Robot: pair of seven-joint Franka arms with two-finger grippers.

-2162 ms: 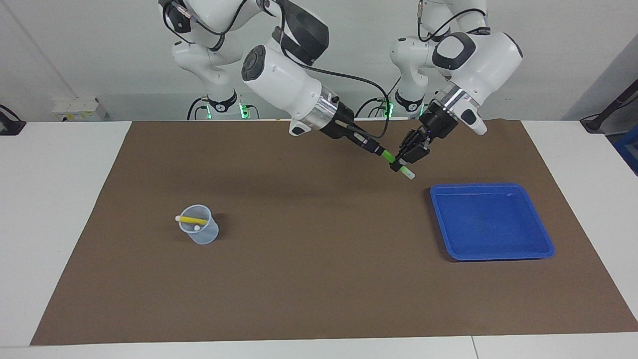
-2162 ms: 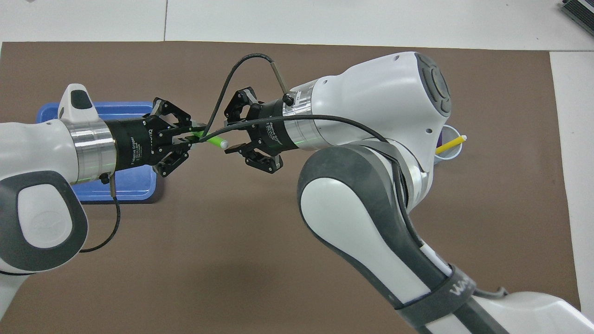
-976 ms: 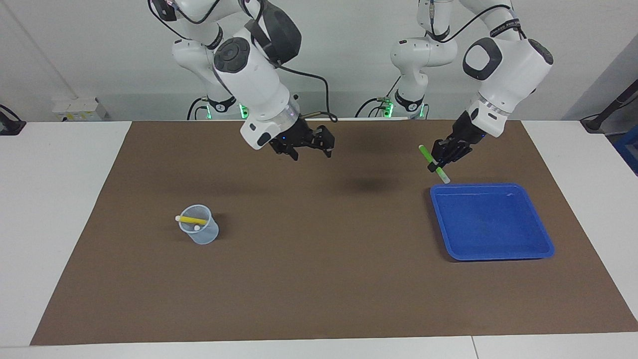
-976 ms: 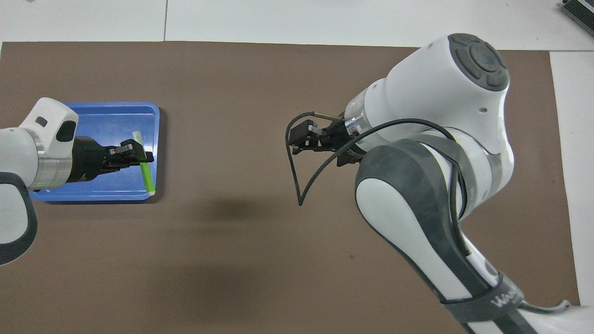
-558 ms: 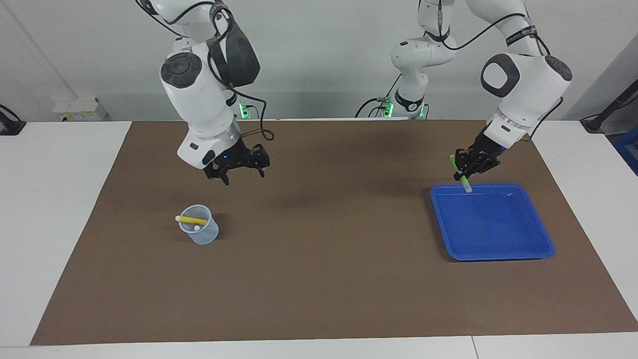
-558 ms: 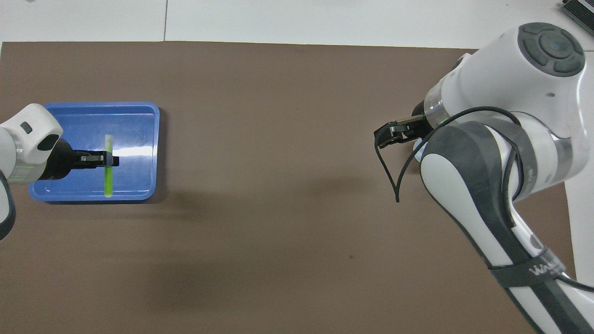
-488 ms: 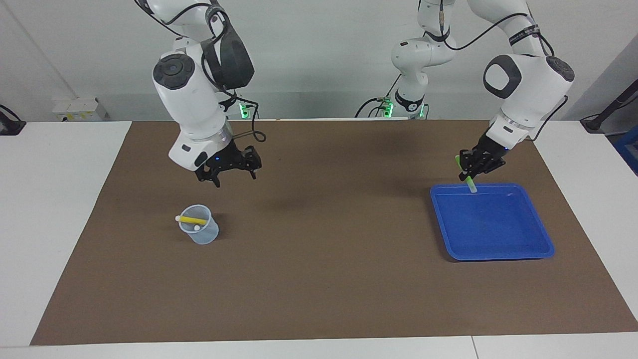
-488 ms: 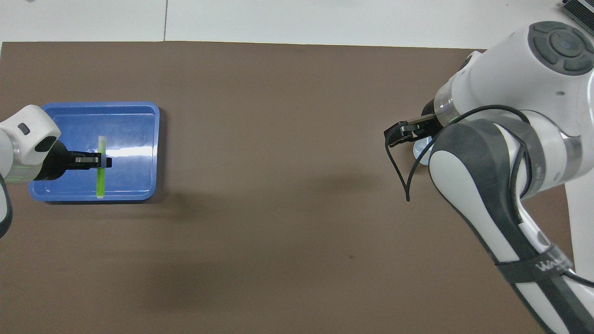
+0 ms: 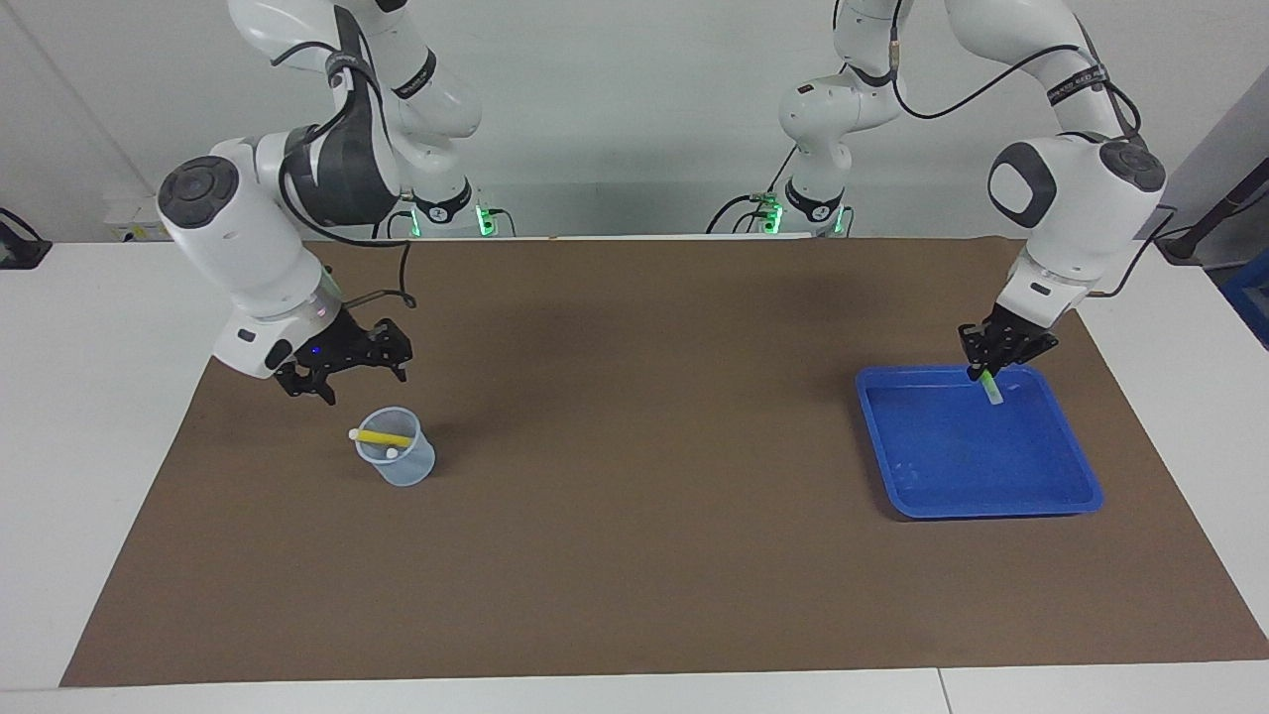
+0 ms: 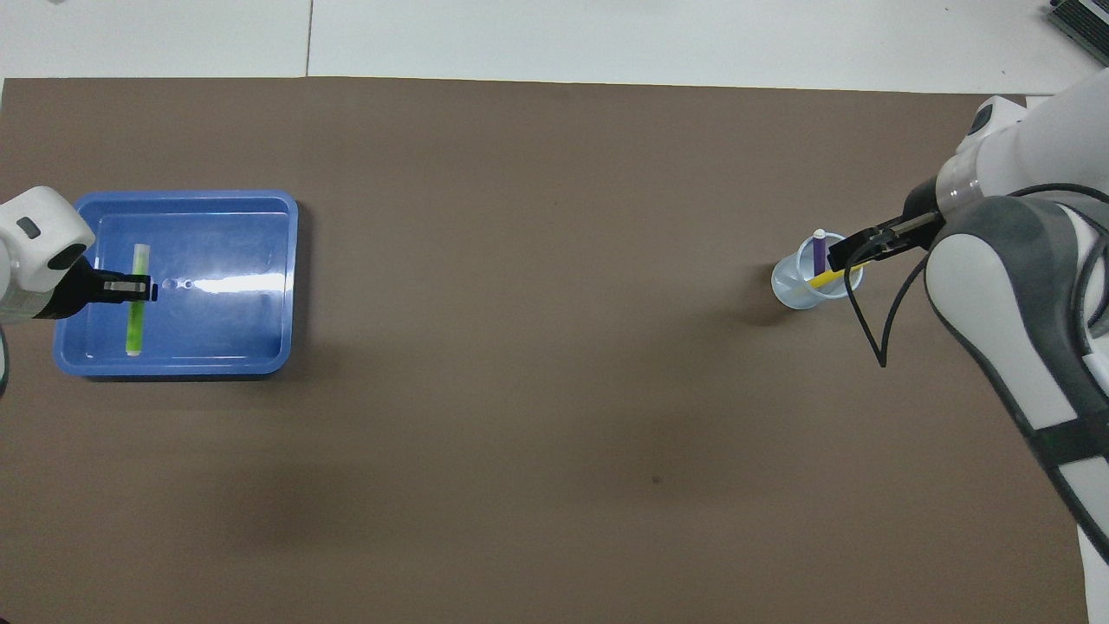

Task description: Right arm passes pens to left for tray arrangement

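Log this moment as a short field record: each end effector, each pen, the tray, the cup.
left end effector: shut on the green pen, over the inside of the tray
green pen: held, about level, whitish tip pointing away from the robots
tray: blue, at the left arm's end of the table; no pen lying in it yet
right end effector: open, holding nothing, above the mat beside the cup
cup: translucent, at the right arm's end
yellow pen: leaning in the cup
purple pen: standing in the cup
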